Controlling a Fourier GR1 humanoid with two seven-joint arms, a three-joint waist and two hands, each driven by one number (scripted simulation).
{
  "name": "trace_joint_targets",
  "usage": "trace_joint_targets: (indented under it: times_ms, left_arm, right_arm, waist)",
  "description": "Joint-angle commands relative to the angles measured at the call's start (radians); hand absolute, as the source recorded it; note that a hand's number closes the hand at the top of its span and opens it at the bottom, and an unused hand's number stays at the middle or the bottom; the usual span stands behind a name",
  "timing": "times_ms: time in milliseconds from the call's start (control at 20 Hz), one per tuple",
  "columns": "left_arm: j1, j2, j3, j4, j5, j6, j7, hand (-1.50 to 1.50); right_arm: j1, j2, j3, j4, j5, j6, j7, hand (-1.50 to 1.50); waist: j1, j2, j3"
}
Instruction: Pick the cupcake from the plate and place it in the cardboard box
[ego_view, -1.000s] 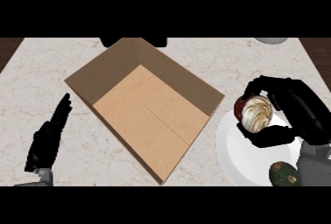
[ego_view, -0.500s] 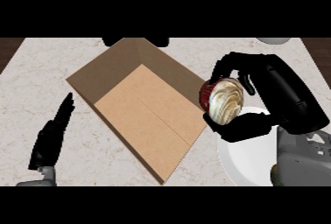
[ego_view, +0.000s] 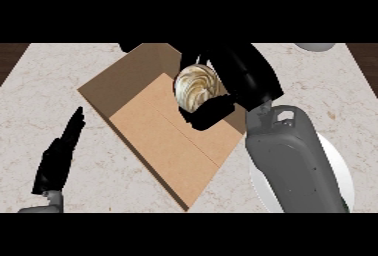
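One cupcake (ego_view: 196, 88) over cardboard box (ego_view: 159, 145)

The right hand (ego_view: 247, 75), curled round the cupcake (ego_view: 198, 89), has left the plate (ego_view: 341, 180) near the worktop's right edge and now hangs over the far right side of the cardboard box (ego_view: 148, 137). Its grey forearm (ego_view: 295, 165) now covers most of the plate.

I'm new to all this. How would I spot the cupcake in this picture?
Find the big brown cardboard box lying open in the middle of the counter. Over its far right corner the black right hand curls round the cupcake. It is the only round thing with cream-and-brown swirls.
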Motion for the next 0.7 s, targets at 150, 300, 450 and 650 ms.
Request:
trace_joint_targets:
  times_ms: [150,300,450,650]
  left_arm:
    - [-0.057,0.017,0.028,0.041,0.009,-0.014,0.01,0.0]
    - [-0.096,0.0,0.006,0.024,-0.012,0.0,0.06,0.0]
    - [-0.071,0.033,0.039,0.056,0.02,-0.04,0.004,0.0]
    - [0.004,-0.007,-0.019,-0.051,0.001,-0.034,0.015,0.0]
  right_arm:
    - [-0.176,0.005,0.115,0.332,-0.07,-0.167,0.041,1.5]
    - [-0.172,0.005,0.21,0.463,-0.092,-0.285,0.011,1.5]
    - [-0.236,0.005,0.242,0.585,-0.146,-0.323,0.038,1.5]
    - [-0.267,0.005,0.284,0.725,-0.27,-0.44,0.01,-1.5]
  waist:
    - [0.008,0.003,0.0]
    - [0.015,0.006,0.0]
    - [0.018,0.006,0.0]
    - [0.032,0.005,0.0]
